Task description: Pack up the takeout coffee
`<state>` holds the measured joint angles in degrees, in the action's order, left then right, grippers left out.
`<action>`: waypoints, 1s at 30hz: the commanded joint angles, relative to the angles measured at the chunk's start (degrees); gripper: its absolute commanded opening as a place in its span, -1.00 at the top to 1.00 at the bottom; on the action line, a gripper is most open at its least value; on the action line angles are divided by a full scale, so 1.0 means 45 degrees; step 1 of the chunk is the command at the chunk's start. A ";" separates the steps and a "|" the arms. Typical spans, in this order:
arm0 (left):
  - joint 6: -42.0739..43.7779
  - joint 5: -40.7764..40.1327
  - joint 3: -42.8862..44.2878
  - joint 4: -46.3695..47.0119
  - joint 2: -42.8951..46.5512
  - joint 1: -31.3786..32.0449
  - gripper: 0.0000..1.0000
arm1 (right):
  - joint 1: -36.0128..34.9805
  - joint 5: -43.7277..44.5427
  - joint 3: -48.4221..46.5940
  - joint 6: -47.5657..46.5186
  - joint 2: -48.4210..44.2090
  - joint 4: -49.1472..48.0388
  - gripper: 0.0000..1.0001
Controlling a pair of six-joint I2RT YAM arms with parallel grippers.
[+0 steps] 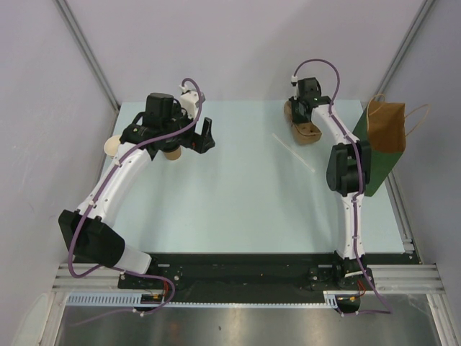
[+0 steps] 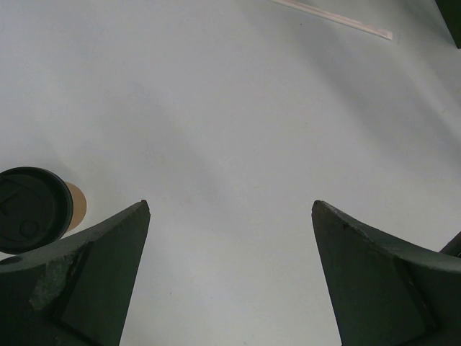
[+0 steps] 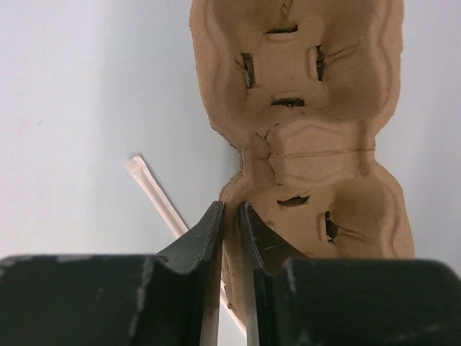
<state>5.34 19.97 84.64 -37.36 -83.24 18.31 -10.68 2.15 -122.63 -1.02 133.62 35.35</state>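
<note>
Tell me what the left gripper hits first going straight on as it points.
Probably the bare table: the left gripper points down at it, jaws open, nothing between them. The takeout coffee stands off to one side, outside that line, though depth is unclear.

Mid-left of frame: coffee cup; cup carrier upper right, straw just left of it, bag at right edge.
</note>
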 commanded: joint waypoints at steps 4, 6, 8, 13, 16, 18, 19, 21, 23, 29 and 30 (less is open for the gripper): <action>-0.0191 0.0348 -0.0001 0.0432 0.0276 0.0014 -0.99 | 0.0087 -0.0127 -0.0093 0.0070 -0.1315 -0.0259 0.86; -0.0191 0.0348 0.0019 0.0432 0.0256 0.0014 -0.99 | 0.0068 -0.0068 -0.0113 0.0050 -0.1412 -0.0278 0.91; -0.0191 0.0348 0.0058 0.0432 0.0198 0.0014 -0.99 | 0.0068 -0.0068 -0.0132 -0.0028 -0.1432 -0.0259 0.94; -0.0192 0.0368 0.0214 0.0354 0.0080 0.0014 -0.99 | 0.0087 -0.0068 -0.0152 -0.0048 -0.1316 -0.0220 0.83; -0.0192 0.0387 0.0254 0.0335 0.0061 0.0014 -0.99 | 0.0146 -0.0126 -0.0152 -0.0028 -0.1198 -0.0142 0.63; -0.0191 0.0387 0.0253 0.0315 0.0061 0.0014 -0.99 | 0.0243 -0.0224 -0.0113 -0.0009 -0.1139 -0.0103 0.59; -0.0191 0.0387 0.0253 0.0334 0.0041 0.0014 -0.99 | 0.0282 -0.0302 -0.0074 0.0030 -0.1139 -0.0083 0.59; -0.0191 0.0387 0.0273 0.0334 0.0041 0.0014 -0.99 | 0.0399 -0.0342 0.0004 0.0089 -0.1139 -0.0083 0.59; -0.0211 0.0426 0.0292 0.0315 -0.0017 0.0014 -0.99 | 0.0478 -0.0477 0.0043 0.0128 -0.1139 -0.0063 0.60; -0.0231 0.0446 0.0410 0.0276 -0.0095 0.0014 -0.99 | 0.0615 -0.1025 0.0063 0.0167 -0.1100 0.0015 0.50; -0.0231 0.0446 0.0410 0.0295 -0.0115 0.0014 -0.99 | 0.0615 -0.1064 0.0063 0.0167 -0.1081 0.0034 0.46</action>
<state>5.32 20.25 84.64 -37.39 -83.44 18.31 -8.32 -1.17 -122.23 -0.45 131.13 35.73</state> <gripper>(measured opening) 0.994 0.212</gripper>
